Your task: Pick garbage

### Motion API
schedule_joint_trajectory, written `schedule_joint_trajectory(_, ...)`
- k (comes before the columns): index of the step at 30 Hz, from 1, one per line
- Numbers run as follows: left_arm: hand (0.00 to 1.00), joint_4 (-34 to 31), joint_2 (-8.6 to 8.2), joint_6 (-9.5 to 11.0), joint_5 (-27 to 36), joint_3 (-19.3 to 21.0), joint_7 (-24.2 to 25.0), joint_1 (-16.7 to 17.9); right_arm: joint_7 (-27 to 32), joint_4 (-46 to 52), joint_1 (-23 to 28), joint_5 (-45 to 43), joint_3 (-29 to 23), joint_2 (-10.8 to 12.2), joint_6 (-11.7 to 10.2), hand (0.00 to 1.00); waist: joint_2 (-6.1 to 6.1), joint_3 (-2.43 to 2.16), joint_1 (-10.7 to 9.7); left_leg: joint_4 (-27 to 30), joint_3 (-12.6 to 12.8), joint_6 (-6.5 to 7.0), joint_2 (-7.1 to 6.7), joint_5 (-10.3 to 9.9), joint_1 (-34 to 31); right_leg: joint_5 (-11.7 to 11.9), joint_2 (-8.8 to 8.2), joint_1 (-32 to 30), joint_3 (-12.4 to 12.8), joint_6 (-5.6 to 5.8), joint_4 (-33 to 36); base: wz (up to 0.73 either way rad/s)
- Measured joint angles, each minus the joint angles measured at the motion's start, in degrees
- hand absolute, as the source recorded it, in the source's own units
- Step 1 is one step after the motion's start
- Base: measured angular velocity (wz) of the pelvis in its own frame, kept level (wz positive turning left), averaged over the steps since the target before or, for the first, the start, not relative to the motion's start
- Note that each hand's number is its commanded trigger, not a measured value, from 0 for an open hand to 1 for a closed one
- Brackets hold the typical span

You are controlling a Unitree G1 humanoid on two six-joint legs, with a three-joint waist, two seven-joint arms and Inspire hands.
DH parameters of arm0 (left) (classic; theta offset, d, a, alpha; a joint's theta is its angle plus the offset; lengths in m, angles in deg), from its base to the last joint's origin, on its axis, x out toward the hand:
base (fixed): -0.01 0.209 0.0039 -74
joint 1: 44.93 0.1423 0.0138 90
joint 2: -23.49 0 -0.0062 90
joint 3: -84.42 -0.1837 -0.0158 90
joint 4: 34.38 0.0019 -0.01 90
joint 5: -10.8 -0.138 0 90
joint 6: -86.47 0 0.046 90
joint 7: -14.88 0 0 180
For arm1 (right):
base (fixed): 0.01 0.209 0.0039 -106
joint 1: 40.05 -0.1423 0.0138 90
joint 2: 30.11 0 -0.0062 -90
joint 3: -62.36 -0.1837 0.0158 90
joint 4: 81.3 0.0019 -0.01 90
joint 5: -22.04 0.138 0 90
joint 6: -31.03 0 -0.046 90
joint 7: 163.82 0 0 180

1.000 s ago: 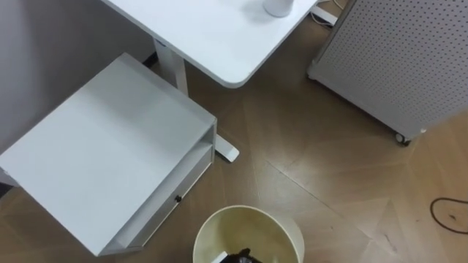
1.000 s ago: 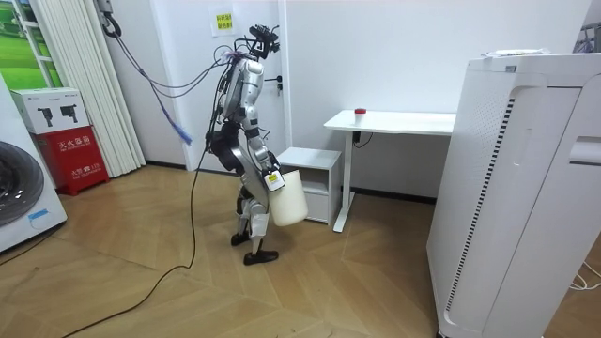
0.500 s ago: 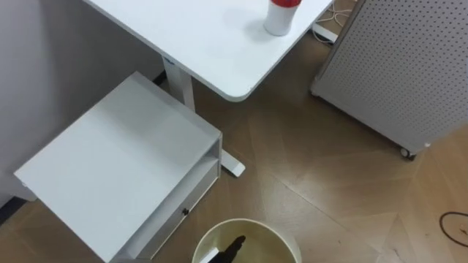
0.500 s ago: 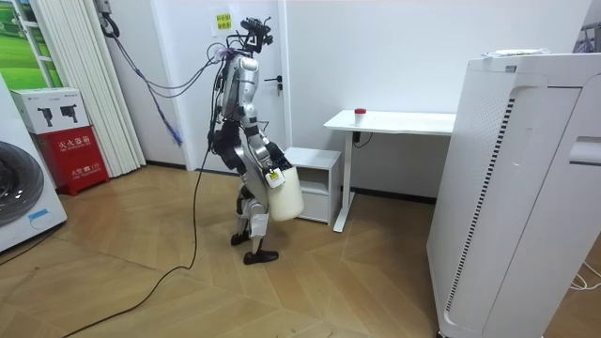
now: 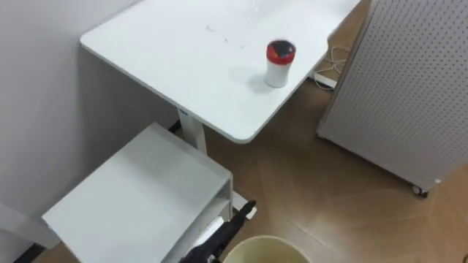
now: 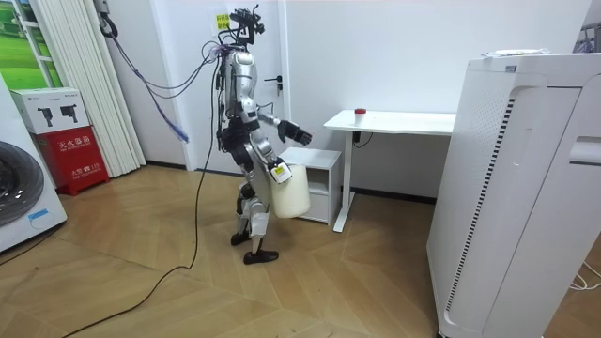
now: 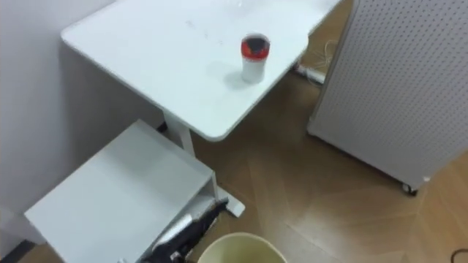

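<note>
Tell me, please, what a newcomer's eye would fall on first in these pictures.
A small white can with a red lid stands alone on the white desk. At the bottom edge, the left robot hand points forward with straight fingers by the low white cabinet, beside the round cream bin.

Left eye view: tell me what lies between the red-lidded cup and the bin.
In the left eye view, only bare desk top, then bare wood floor, separates the red-lidded cup from the bin.
</note>
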Motion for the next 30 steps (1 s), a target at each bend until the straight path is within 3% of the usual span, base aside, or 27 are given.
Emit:
schedule_joint_trajectory(2, 0.00, -5.27, 0.75, 0.07, 0.14, 0.86, 0.07, 0.11, 0.11, 0.46, 1.17, -0.05, -1.39, -0.09, -0.01, 1.00, 0.01, -0.07, -0.25, -1.44, 0.04, -0.12, -0.34, 0.08, 2.48, -0.01, -0.05, 2.00, -0.03, 0.01, -0.58, -0.05)
schedule_joint_trajectory(4, 0.00, -6.98, 0.50, 0.49, 0.16, 2.17, 0.01, 0.26, 0.16, 0.46, 2.02, -0.07, -2.09, -0.11, -0.01, 1.00, 0.05, -0.17, -0.45, -3.11, 0.21, -0.23, -0.72, 0.19, 5.35, -0.06, -0.10, 4.22, 0.04, 0.12, -1.01, -0.09)
schedule_joint_trajectory(9, 0.00, -12.07, 1.93, 1.16, 0.04, 4.87, -0.70, 1.16, 0.14, 2.98, 4.62, -0.14, -4.12, -0.04, -0.01, 1.00, -0.03, -0.59, -1.50, -4.98, 1.99, -0.23, -1.01, 0.19, 10.47, -0.22, -0.12, 7.63, -0.17, 0.37, -1.07, -0.21)
schedule_joint_trajectory(13, 0.00, -16.22, 1.71, 1.23, -2.50, 10.01, -2.27, 2.92, 0.16, 2.98, 5.19, -0.46, -4.74, 0.33, 0.01, 1.00, -0.38, -0.84, -1.45, -5.45, 3.71, -0.22, -1.08, 0.16, 12.48, -0.04, -0.75, 8.40, -3.24, 0.08, -0.88, -0.30)
schedule_joint_trajectory(18, 0.00, -18.46, 0.93, 2.23, -5.52, 12.71, -6.51, 3.06, 0.20, 2.91, 5.88, -1.57, -5.43, 1.01, 0.13, 1.00, -0.64, -1.13, -0.10, -6.95, 6.42, -0.59, -0.27, -0.11, 16.06, 0.57, 0.04, 10.66, -3.15, -0.53, -1.94, -0.27)
schedule_joint_trajectory(25, 0.00, -22.20, 0.06, 3.77, -6.36, 14.91, -11.71, 3.39, 0.00, 2.91, 5.83, -2.44, -6.01, 1.01, 0.03, 1.00, -1.31, -1.12, 0.17, -6.65, 6.49, -1.45, 0.40, -0.01, 17.41, 0.08, 0.30, 11.20, -4.76, -1.31, -1.66, -0.04)
schedule_joint_trajectory(30, 0.00, -22.28, 0.28, 3.89, -6.35, 16.57, -15.13, 3.60, -0.06, 2.89, 5.89, -2.51, -6.02, 0.97, 0.03, 1.00, -1.38, -1.03, 0.17, -3.98, 6.52, -2.99, 2.07, -1.05, 17.66, -1.15, 1.40, 11.49, -5.08, -2.42, -0.47, -0.14)
